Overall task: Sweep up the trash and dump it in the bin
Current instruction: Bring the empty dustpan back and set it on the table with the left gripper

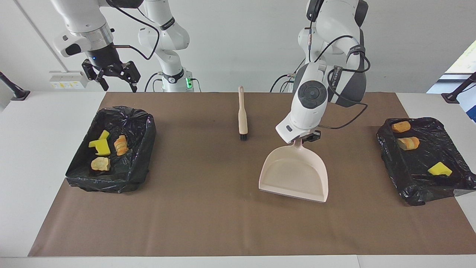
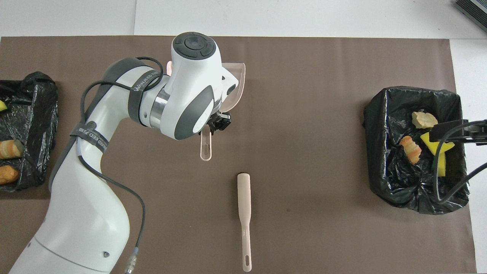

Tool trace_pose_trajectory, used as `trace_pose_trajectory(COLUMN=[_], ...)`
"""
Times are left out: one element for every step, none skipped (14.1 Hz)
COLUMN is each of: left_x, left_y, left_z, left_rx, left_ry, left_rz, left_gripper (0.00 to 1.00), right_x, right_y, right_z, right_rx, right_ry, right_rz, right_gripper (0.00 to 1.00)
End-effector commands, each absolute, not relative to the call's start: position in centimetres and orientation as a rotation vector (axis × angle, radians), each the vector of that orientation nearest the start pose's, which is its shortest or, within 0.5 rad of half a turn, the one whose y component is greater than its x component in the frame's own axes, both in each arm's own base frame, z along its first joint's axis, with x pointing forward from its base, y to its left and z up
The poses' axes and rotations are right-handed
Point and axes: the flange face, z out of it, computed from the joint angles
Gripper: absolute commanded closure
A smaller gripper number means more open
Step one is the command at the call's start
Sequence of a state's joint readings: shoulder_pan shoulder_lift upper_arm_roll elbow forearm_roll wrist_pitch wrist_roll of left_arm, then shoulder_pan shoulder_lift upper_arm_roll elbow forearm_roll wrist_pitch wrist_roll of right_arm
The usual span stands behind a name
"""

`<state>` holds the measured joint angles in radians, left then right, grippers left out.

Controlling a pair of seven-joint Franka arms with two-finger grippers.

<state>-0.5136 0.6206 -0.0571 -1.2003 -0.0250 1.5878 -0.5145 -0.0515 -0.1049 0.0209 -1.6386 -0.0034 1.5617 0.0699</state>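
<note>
the left end effector (image 1: 303,140) was clamped tight on the handle of the pale pink plastic dustpan (image 1: 295,175), over the middle of the brown paper mat (image 1: 223,216) that covered the white bench (image 1: 33,156). the pan's flat lip pointed away from the robots, and in the overhead view the arm covered most of the pan, leaving the handle (image 2: 206,146) showing. whether the pan's lip touched the mat could not be told.

the right end effector (image 1: 114,76) hung in the air with its fingers spread wide and nothing between them, over the bin at the right arm's end.

the trash lay in two black bag-lined bins. the bin at the right arm's end (image 1: 111,149) held yellow sponge bits (image 1: 100,145), an orange-brown bread-like piece (image 1: 121,145) and a pale lump (image 1: 100,163). the bin at the left arm's end (image 1: 420,160) held two orange-brown pieces (image 1: 408,143) and one yellow sponge bit (image 1: 439,169).

the beige-handled brush with black bristles (image 1: 242,113) lay flat on the mat, nearer the robots than the dustpan, bristles toward the pan.
</note>
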Motion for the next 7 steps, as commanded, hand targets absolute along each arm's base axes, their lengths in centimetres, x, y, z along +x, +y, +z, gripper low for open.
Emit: trace_pose_trajectory(left_x=[60.9, 60.8, 60.4, 60.3, 59.8, 59.2, 58.7], left_y=[-42.2, -42.8, -43.5, -44.0, -44.7, -45.1, -45.3], left_z=[36.9, 37.0, 37.1, 37.4, 37.4, 37.3, 36.1], left_rx=[-3.072, -3.100, -3.128, -3.154, -3.170, -3.175, -3.164], left_ry=[0.005, 0.009, 0.018, 0.029, 0.052, 0.072, 0.078], left_rz=[0.303, 0.288, 0.311, 0.310, 0.318, 0.345, 0.372], left_gripper=[1.00, 1.00, 1.00, 1.00, 1.00, 1.00, 1.00], right_x=[52.0, 52.1, 52.1, 52.2, 52.3, 52.3, 52.4], right_y=[-2.4, -2.1, -3.2, -3.3, -3.6, -3.9, -3.9], right_z=[64.9, 64.9, 64.8, 64.8, 64.7, 64.6, 64.5], right_rx=[-3.153, -3.150, -3.142, -3.141, -3.141, -3.143, -3.140], right_ry=[0.141, 0.126, 0.149, 0.150, 0.157, 0.147, 0.128], right_rz=[-0.017, -0.019, -0.023, -0.030, -0.030, -0.027, -0.018], right_gripper=[0.00, 0.00, 0.00, 0.00, 0.00, 0.00, 0.00])
